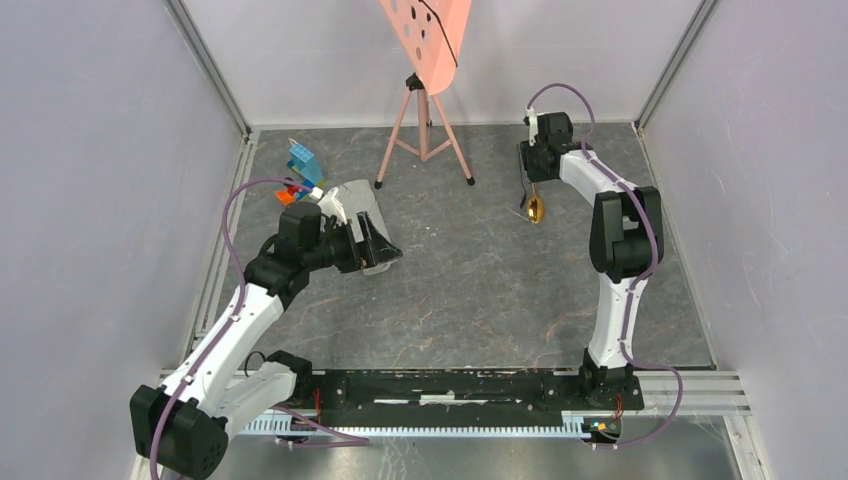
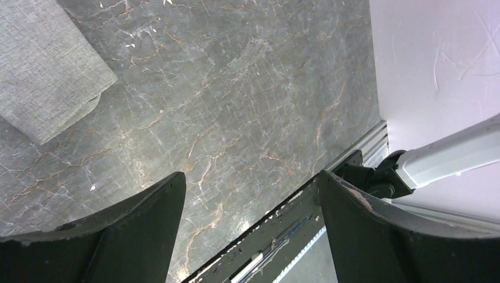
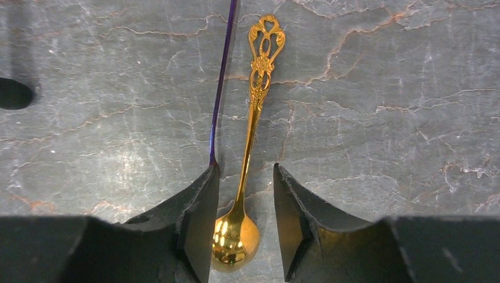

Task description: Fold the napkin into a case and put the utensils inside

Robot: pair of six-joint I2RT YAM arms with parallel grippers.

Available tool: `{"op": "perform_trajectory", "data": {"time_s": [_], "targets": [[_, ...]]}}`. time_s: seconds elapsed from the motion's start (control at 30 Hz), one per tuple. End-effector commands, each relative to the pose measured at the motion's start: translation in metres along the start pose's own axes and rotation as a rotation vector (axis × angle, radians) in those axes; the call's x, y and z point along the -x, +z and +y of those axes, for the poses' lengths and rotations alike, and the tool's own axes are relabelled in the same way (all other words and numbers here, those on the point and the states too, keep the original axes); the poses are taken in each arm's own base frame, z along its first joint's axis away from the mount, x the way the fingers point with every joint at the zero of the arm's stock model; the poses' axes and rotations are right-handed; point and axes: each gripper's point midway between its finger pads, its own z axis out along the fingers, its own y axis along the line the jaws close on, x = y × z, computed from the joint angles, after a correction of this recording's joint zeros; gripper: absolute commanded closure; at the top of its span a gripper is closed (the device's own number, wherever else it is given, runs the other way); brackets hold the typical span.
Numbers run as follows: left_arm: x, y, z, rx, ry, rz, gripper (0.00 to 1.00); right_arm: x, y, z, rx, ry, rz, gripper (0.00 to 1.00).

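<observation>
The napkin (image 1: 352,196) is light-grey cloth, folded, lying at the left of the table; one folded end shows in the left wrist view (image 2: 47,65). My left gripper (image 1: 378,245) hangs over its near edge, open and empty (image 2: 250,183), away from the cloth. The gold spoon (image 1: 535,208) lies on the table at the back right. My right gripper (image 1: 532,190) is down over it, its jaws open and straddling the spoon's neck (image 3: 244,177) without closing on it. The thin dark utensil (image 3: 219,82) lies just left of the spoon (image 3: 252,118), running under my right gripper's left fingertip (image 3: 203,194).
A pink perforated board (image 1: 425,30) on a tripod (image 1: 425,140) stands at the back centre. Blue and red toy blocks (image 1: 303,165) sit at the back left, next to the napkin. Grey walls enclose three sides. The arms' base rail (image 1: 480,385) runs along the near edge.
</observation>
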Motion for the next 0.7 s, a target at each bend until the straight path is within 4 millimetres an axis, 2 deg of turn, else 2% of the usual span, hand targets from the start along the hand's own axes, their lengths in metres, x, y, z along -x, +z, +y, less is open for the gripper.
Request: {"op": "perform_trajectory", "data": {"time_s": [0.0, 0.1, 0.3, 0.43, 0.67], "targets": [[-0.002, -0.002, -0.009, -0.057, 0.061, 0.016, 0.12, 0.002, 0.008, -0.007, -0.033, -0.029, 0.014, 0.57], [-0.002, -0.002, -0.01, -0.061, 0.055, 0.021, 0.12, -0.005, 0.016, -0.006, -0.032, -0.029, 0.033, 0.61], [-0.001, -0.007, -0.016, -0.076, 0.046, 0.019, 0.12, -0.021, 0.033, -0.002, -0.019, -0.031, 0.071, 0.64], [0.0, -0.011, -0.021, -0.084, 0.05, 0.015, 0.12, -0.03, 0.041, -0.001, -0.017, -0.034, 0.09, 0.73], [0.002, -0.021, -0.031, -0.102, 0.041, 0.007, 0.12, -0.019, 0.04, 0.0, -0.009, -0.051, 0.062, 0.94]]}}
